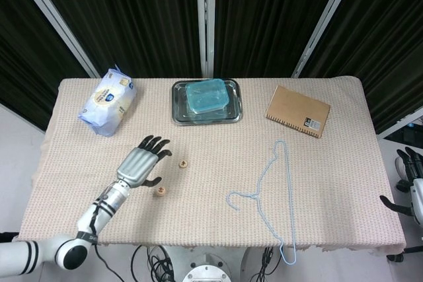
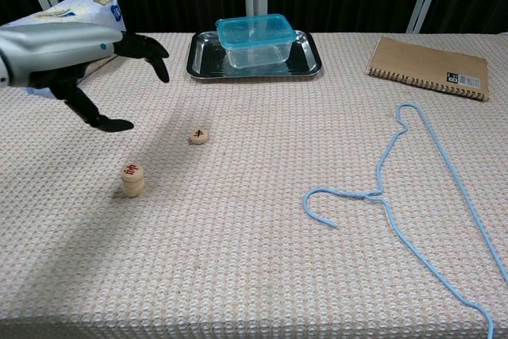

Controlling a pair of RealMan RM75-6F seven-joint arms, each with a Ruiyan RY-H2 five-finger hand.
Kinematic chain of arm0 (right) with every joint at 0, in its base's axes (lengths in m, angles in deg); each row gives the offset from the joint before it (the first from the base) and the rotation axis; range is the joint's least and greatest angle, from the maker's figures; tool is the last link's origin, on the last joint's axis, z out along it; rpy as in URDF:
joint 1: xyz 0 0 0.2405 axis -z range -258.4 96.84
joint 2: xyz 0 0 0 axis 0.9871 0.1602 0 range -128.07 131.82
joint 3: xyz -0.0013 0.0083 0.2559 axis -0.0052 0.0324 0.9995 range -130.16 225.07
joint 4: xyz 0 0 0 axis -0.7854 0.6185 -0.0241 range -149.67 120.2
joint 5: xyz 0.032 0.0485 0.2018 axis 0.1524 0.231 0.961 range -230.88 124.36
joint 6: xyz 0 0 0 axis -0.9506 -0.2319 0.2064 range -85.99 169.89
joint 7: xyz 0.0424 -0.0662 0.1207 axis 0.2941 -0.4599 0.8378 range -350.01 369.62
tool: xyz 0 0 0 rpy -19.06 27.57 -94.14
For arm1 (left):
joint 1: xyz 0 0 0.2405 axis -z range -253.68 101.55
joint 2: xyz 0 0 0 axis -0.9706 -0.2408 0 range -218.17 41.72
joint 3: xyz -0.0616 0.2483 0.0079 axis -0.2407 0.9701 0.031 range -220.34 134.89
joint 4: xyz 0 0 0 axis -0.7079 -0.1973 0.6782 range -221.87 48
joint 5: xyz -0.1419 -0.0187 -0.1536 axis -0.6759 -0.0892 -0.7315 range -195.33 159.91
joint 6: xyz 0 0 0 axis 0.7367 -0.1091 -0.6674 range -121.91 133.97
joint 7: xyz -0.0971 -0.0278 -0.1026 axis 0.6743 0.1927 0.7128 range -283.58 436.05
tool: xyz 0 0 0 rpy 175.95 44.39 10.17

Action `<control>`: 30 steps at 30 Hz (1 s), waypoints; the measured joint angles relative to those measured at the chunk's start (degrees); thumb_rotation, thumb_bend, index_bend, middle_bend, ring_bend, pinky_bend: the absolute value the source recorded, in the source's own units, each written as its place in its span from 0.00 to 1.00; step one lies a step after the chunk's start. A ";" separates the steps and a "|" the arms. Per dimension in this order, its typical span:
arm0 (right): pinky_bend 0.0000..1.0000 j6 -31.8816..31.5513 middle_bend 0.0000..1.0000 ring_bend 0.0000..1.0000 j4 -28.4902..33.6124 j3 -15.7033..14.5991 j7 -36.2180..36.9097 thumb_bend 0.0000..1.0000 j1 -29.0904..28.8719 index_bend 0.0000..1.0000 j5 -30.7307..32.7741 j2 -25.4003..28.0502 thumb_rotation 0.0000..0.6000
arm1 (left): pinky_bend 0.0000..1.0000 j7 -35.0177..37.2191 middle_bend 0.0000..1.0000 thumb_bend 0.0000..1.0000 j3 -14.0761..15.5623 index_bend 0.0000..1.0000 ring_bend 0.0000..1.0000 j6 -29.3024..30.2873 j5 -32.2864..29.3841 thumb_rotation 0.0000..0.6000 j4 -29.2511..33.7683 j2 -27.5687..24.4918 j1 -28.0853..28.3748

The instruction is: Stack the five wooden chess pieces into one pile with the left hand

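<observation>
A short pile of round wooden chess pieces [image 2: 132, 180] stands on the woven cloth, its top piece showing a red character; it also shows in the head view as a small pile [image 1: 159, 191]. One single wooden piece [image 2: 199, 136] with a dark character lies flat further back and to the right, seen too as a loose piece [image 1: 182, 162]. My left hand [image 2: 95, 57] hovers raised above the cloth, back and left of the pile, fingers spread and holding nothing; in the head view the left hand [image 1: 141, 165] is just left of both. My right hand [image 1: 411, 183] hangs off the table's right edge.
A blue wire hanger [image 2: 405, 188] lies on the right half. At the back stand a metal tray [image 2: 304, 64] holding a blue-lidded box [image 2: 252, 37], a brown notebook [image 2: 429, 65] and a white-blue bag [image 2: 59, 33]. The cloth covers the table [image 1: 218, 229].
</observation>
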 measured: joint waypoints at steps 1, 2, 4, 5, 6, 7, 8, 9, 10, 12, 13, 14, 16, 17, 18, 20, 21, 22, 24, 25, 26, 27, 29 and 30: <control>0.00 0.07 0.00 0.00 -0.04 0.01 0.07 0.07 -0.03 0.00 0.05 0.01 1.00 | 0.00 0.34 0.06 0.22 -0.40 0.30 0.00 -0.36 -0.20 1.00 -1.63 1.22 0.44; 0.00 0.15 0.00 0.00 -0.10 0.04 0.14 0.07 -0.05 0.00 0.13 0.02 1.00 | 0.00 0.64 0.06 0.21 -0.78 0.31 0.00 -0.92 -0.50 1.00 -3.20 2.48 0.97; 0.00 0.31 0.00 0.00 -0.24 0.11 0.39 0.07 -0.09 0.00 0.34 0.07 1.00 | 0.00 1.09 0.07 0.21 -1.55 0.32 0.00 -2.69 -1.53 1.00 -6.52 5.32 2.35; 0.00 0.39 0.00 0.00 -0.31 0.14 0.52 0.07 -0.11 0.00 0.43 0.09 1.00 | 0.00 1.21 0.07 0.21 -1.83 0.32 0.00 -3.38 -2.03 1.00 -7.79 6.45 2.91; 0.00 0.48 0.00 0.00 -0.41 0.18 0.69 0.07 -0.13 0.00 0.54 0.13 1.00 | 0.00 1.38 0.07 0.21 -2.16 0.33 0.00 -4.26 -2.74 1.00 -9.38 7.86 3.60; 0.00 0.52 0.00 0.00 -0.47 0.20 0.82 0.07 -0.14 0.00 0.59 0.16 1.00 | 0.00 1.51 0.07 0.21 -2.37 0.33 0.00 -4.89 -3.27 1.00 -10.52 8.82 4.08; 0.00 0.56 0.00 0.00 -0.52 0.23 0.96 0.07 -0.14 0.00 0.62 0.19 1.00 | 0.00 1.63 0.07 0.21 -2.54 0.33 0.00 -5.47 -3.76 1.00 -11.61 9.69 4.50; 0.00 0.57 0.00 0.00 -0.57 0.25 1.18 0.07 -0.13 0.00 0.63 0.24 1.00 | 0.00 1.76 0.07 0.21 -2.72 0.34 0.00 -6.12 -4.32 1.00 -13.03 10.73 5.00; 0.00 0.55 0.00 0.00 -0.61 0.26 1.35 0.07 -0.12 0.00 0.62 0.29 1.00 | 0.00 1.84 0.07 0.21 -2.81 0.34 0.00 -6.58 -4.72 1.00 -14.08 11.45 5.33; 0.00 0.51 0.00 0.00 -0.74 0.29 1.75 0.07 -0.07 0.00 0.59 0.39 1.00 | 0.00 2.01 0.08 0.22 -2.95 0.34 0.00 -7.55 -5.63 1.00 -16.40 12.91 6.00; 0.00 0.50 0.00 0.00 -0.80 0.30 1.92 0.07 -0.06 0.00 0.59 0.43 1.00 | 0.00 2.08 0.08 0.21 -3.00 0.34 0.00 -7.94 -6.02 1.00 -17.32 13.45 6.25; 0.00 0.50 0.00 0.00 -0.85 0.32 2.08 0.07 -0.04 0.00 0.59 0.47 1.00 | 0.00 2.20 0.08 0.21 -3.05 0.34 0.00 -8.31 -6.40 1.00 -18.14 13.96 6.48; 0.00 0.51 0.00 0.00 -0.96 0.36 2.43 0.07 -0.02 0.00 0.61 0.55 1.00 | 0.00 2.54 0.08 0.21 -3.16 0.35 0.00 -8.94 -6.95 1.00 -19.47 14.81 6.95; 0.00 0.52 0.00 0.00 -1.00 0.38 2.54 0.07 -0.03 0.00 0.61 0.57 1.00 | 0.00 2.66 0.08 0.21 -3.20 0.35 0.00 -9.06 -7.04 1.00 -19.80 15.02 7.11; 0.00 0.60 0.00 0.00 -1.04 0.38 2.58 0.07 -0.05 0.00 0.62 0.59 1.00 | 0.00 2.86 0.08 0.21 -3.26 0.35 0.00 -9.19 -7.12 1.00 -20.02 15.19 7.25; 0.00 0.76 0.00 0.00 -1.06 0.36 2.61 0.07 -0.10 0.00 0.64 0.60 1.00 | 0.00 3.06 0.08 0.22 -3.30 0.36 0.00 -9.43 -7.18 1.00 -20.20 15.28 7.42; 0.00 0.82 0.00 0.00 -1.06 0.34 2.55 0.07 -0.13 0.00 0.62 0.60 1.00 | 0.00 3.11 0.08 0.22 -3.31 0.36 0.00 -9.51 -7.19 1.00 -20.34 15.34 7.54; 0.00 0.83 0.00 0.00 -1.03 0.32 2.51 0.07 -0.13 0.00 0.59 0.59 1.00 | 0.00 3.15 0.08 0.22 -3.31 0.37 0.00 -9.55 -7.22 1.00 -20.44 15.41 7.59; 0.00 0.78 0.00 0.00 -1.00 0.30 2.47 0.07 -0.11 0.00 0.54 0.58 1.00 | 0.00 3.19 0.08 0.22 -3.26 0.38 0.00 -9.62 -7.25 1.00 -20.72 15.53 7.68; 0.00 0.74 0.00 0.00 -0.99 0.29 2.45 0.07 -0.09 0.00 0.53 0.58 1.00 | 0.00 3.21 0.08 0.22 -3.21 0.39 0.00 -9.66 -7.26 1.00 -20.86 15.59 7.72; 0.00 0.72 0.00 0.00 -0.98 0.29 2.45 0.07 -0.07 0.00 0.54 0.59 1.00 | 0.00 3.27 0.08 0.22 -3.16 0.39 0.00 -9.73 -7.29 1.00 -20.99 15.63 7.74; 0.00 0.73 0.00 0.00 -0.97 0.30 2.45 0.07 -0.07 0.00 0.58 0.60 1.00 | 0.00 3.34 0.09 0.22 -3.12 0.39 0.00 -9.83 -7.40 1.00 -21.15 15.67 7.76; 0.00 0.77 0.00 0.00 -0.97 0.31 2.38 0.07 -0.08 0.00 0.63 0.60 1.00 | 0.00 3.36 0.09 0.23 -3.05 0.40 0.00 -9.96 -7.60 1.00 -21.42 15.69 7.81; 0.00 0.84 0.00 0.00 -0.98 0.30 2.34 0.07 -0.11 0.00 0.65 0.59 1.00 | 0.00 3.39 0.09 0.23 -3.01 0.40 0.00 -10.05 -7.74 1.00 -21.54 15.70 7.83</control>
